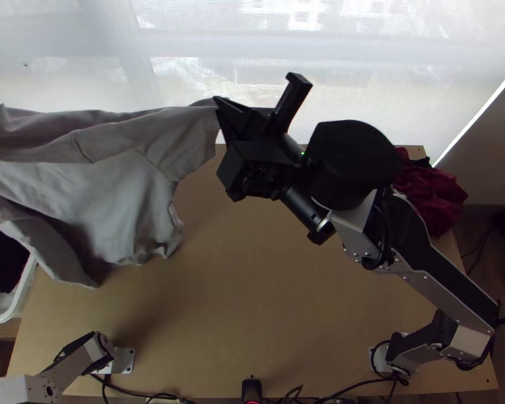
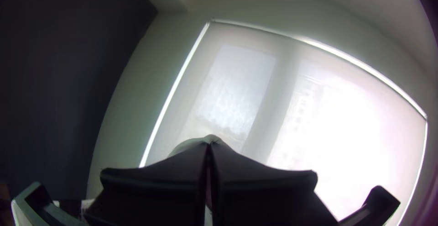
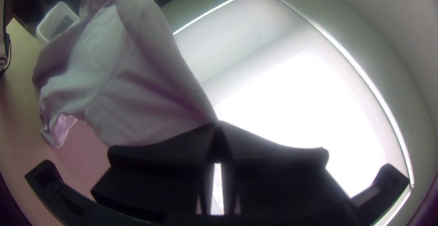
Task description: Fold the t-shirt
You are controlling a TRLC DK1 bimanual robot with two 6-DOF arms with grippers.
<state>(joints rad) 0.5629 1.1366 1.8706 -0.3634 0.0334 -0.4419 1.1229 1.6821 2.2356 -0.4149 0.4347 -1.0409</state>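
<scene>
A light grey t-shirt (image 1: 124, 195) stretches from the top view's left edge to mid-table, its body hanging in loose folds above the left part of the table. My right gripper (image 1: 219, 102) holds one corner of it near the table's far edge. In the right wrist view the shirt (image 3: 132, 80) runs up to the tips of my right gripper (image 3: 218, 124), shut on that corner. My left gripper (image 2: 208, 144) is shut in the left wrist view, with a small bulge of the pale shirt (image 2: 211, 138) showing behind its fingertips.
A white basket (image 1: 17, 303) with dark cloth in it stands at the table's left side. Dark red cloth (image 1: 431, 192) lies bunched at the far right, beyond the right arm. Bare wooden table (image 1: 252, 303) spreads across the middle, with cables along the near edge.
</scene>
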